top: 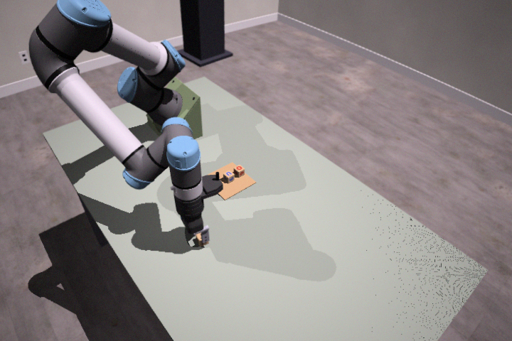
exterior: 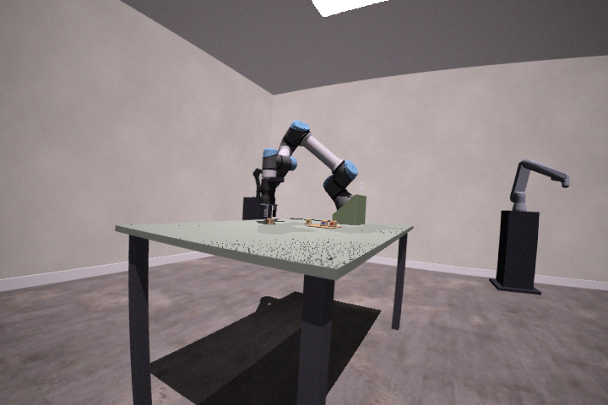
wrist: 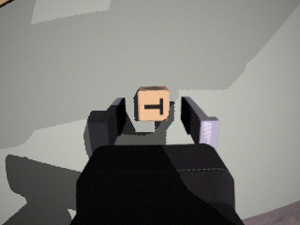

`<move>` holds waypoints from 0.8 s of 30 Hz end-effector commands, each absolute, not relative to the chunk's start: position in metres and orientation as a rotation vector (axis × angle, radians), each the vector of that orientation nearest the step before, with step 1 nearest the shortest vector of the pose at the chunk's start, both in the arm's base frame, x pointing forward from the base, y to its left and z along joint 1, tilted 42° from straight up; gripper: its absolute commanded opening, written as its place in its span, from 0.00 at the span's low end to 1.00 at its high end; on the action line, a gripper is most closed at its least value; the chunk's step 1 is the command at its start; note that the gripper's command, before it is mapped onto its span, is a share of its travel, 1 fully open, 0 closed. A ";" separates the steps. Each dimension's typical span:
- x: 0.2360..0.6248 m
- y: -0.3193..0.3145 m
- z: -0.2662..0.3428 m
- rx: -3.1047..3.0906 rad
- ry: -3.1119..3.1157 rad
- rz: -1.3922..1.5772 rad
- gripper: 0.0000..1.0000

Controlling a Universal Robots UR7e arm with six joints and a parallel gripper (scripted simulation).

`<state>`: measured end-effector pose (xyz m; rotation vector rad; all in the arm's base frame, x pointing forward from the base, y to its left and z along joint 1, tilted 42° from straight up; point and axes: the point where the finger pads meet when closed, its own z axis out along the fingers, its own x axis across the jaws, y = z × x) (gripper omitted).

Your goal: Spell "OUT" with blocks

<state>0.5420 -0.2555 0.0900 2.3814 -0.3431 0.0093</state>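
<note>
A small wooden block with a dark T on top (wrist: 153, 108) lies on the green table, off the mat. My gripper (wrist: 153, 109) is open and low over it, with one finger on each side of the block and a gap between each finger and the block. The top view shows the same block (top: 200, 239) at my fingertips (top: 199, 238). The orange mat (top: 234, 181) lies farther back. On it are a block with a blue letter (top: 228, 177) and a block with a red letter (top: 239, 171), side by side. My wrist hides the mat's left end.
The green robot base mount (top: 184, 106) stands behind the mat. In the exterior view a third small block (exterior: 309, 221) shows by the mat's (exterior: 319, 225) left end. The table's edge (wrist: 276, 221) is close behind my gripper.
</note>
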 end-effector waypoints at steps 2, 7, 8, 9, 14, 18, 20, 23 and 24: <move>0.542 -0.256 0.090 2.381 -0.343 0.011 1.00; 0.542 -0.259 0.086 2.381 -0.343 0.011 1.00; 0.542 -0.260 0.085 2.381 -0.343 0.011 1.00; 0.542 -0.262 0.084 2.381 -0.343 0.011 1.00; 0.541 -0.266 0.079 2.381 -0.343 0.011 1.00; 0.540 -0.272 0.072 2.381 -0.343 0.011 1.00; 0.540 -0.275 0.069 2.381 -0.343 0.011 1.00; 0.539 -0.278 0.066 2.381 -0.343 0.011 1.00; 0.539 -0.278 0.065 2.381 -0.343 0.011 1.00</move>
